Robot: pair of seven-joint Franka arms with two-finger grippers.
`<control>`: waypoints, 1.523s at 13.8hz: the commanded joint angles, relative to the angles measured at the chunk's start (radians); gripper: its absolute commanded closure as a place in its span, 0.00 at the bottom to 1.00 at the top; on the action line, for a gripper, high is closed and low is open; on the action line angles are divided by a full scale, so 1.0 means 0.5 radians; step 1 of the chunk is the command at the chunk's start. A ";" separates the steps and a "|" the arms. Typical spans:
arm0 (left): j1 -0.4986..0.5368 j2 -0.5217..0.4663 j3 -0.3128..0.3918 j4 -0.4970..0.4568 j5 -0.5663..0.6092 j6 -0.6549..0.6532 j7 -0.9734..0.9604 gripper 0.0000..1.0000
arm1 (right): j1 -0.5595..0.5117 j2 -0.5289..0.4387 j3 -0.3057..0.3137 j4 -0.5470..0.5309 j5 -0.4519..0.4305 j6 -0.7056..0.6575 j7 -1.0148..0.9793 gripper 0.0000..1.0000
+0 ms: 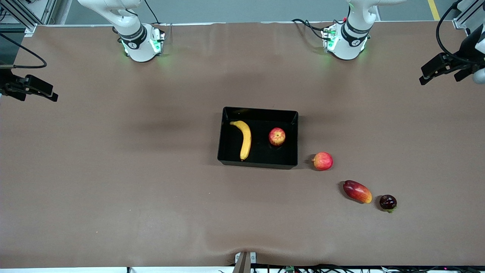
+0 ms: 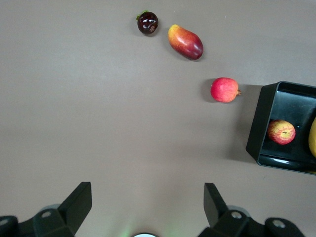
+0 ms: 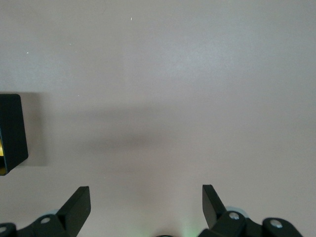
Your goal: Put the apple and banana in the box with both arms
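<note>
Robotics laboratory. Indicators: two white robot arms (image 1: 138, 38) bolted along one edge of a brown covered surface (image 1: 113, 170), aluminium frame rails (image 1: 22, 15), loose cables (image 1: 303, 24), clamped cameras (image 1: 32, 87).

Even overhead light, soft shadows, sharp focus.

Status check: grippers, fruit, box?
Left gripper open, right gripper open, both over bare table. Banana and apple in box. Nothing obstructing.
</note>
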 commanded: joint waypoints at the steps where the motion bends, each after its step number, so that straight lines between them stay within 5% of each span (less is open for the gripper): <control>1: -0.032 0.016 0.018 0.026 -0.030 -0.012 0.007 0.00 | -0.030 -0.008 0.019 0.010 0.032 -0.021 0.009 0.00; 13: -0.007 -0.036 0.018 -0.069 -0.030 0.031 0.029 0.00 | -0.030 -0.008 0.019 0.010 0.032 -0.033 0.009 0.00; 21: -0.026 0.071 0.021 0.042 -0.008 0.022 0.020 0.00 | -0.033 -0.008 0.019 0.007 0.032 -0.033 0.009 0.00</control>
